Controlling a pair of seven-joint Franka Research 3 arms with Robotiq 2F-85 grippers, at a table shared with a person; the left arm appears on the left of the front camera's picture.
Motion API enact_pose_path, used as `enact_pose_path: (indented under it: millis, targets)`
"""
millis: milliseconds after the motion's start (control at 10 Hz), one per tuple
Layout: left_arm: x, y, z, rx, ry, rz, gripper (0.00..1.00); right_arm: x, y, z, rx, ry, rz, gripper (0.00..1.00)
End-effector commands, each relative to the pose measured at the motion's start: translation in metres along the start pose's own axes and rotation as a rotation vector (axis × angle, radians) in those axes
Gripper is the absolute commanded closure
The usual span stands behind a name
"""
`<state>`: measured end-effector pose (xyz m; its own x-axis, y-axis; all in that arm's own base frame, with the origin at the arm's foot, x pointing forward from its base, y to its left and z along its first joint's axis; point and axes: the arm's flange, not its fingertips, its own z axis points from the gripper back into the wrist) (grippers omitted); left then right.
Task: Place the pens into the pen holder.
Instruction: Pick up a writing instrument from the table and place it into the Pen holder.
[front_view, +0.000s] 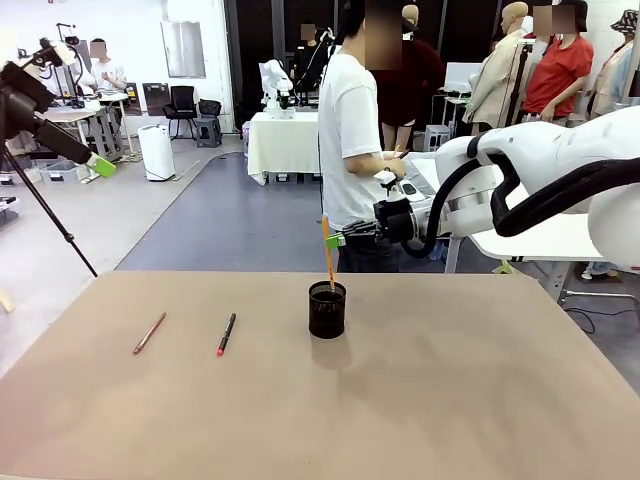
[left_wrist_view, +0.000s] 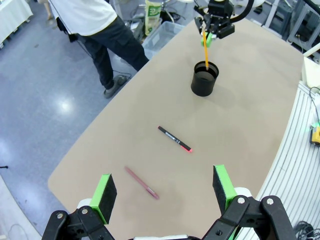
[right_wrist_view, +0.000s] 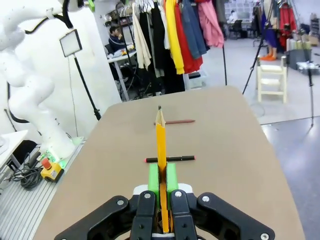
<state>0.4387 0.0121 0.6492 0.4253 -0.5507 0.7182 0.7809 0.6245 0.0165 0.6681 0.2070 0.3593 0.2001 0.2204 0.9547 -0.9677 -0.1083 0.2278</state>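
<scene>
The black mesh pen holder (front_view: 327, 310) (left_wrist_view: 204, 80) stands upright near the table's middle. My right gripper (front_view: 340, 240) (right_wrist_view: 162, 175) is shut on the orange pen (front_view: 328, 255) (left_wrist_view: 205, 52) (right_wrist_view: 160, 145), which hangs nearly upright with its lower end at the holder's mouth. To the left of the holder, the black pen with the red tip (front_view: 226, 334) (left_wrist_view: 175, 139) (right_wrist_view: 170, 159) lies flat on the table. The brownish-pink pen (front_view: 150, 333) (left_wrist_view: 142, 182) (right_wrist_view: 175, 121) lies farther left. High above the table's left end, my left gripper (front_view: 103, 165) (left_wrist_view: 164, 189) is open and holds nothing.
A person (front_view: 350, 150) stands just beyond the table's far edge, behind the holder. A tripod (front_view: 50, 215) stands on the floor off the far-left corner. The brown table top (front_view: 450, 400) is bare to the right of the holder and along the front.
</scene>
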Motion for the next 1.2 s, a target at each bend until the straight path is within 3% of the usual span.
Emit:
enact_pose_path:
  millis: [0,100,600,1100]
  targets:
    - [0.000,0.000,0.000,0.003,-0.007,-0.002,0.00,-0.010,-0.013,-0.007,0.029,0.003,-0.059,1.00]
    - [0.000,0.000,0.000,0.003,-0.007,-0.002,0.00,-0.016,-0.013,-0.011,0.042,0.001,-0.059,0.93]
    - [0.000,0.000,0.000,0.003,-0.007,-0.002,0.00,-0.008,-0.010,-0.013,0.061,0.036,-0.050,0.00]
    - [0.000,0.000,0.000,0.003,-0.007,-0.002,0.00,0.048,0.042,0.004,-0.024,0.203,-0.048,0.00]
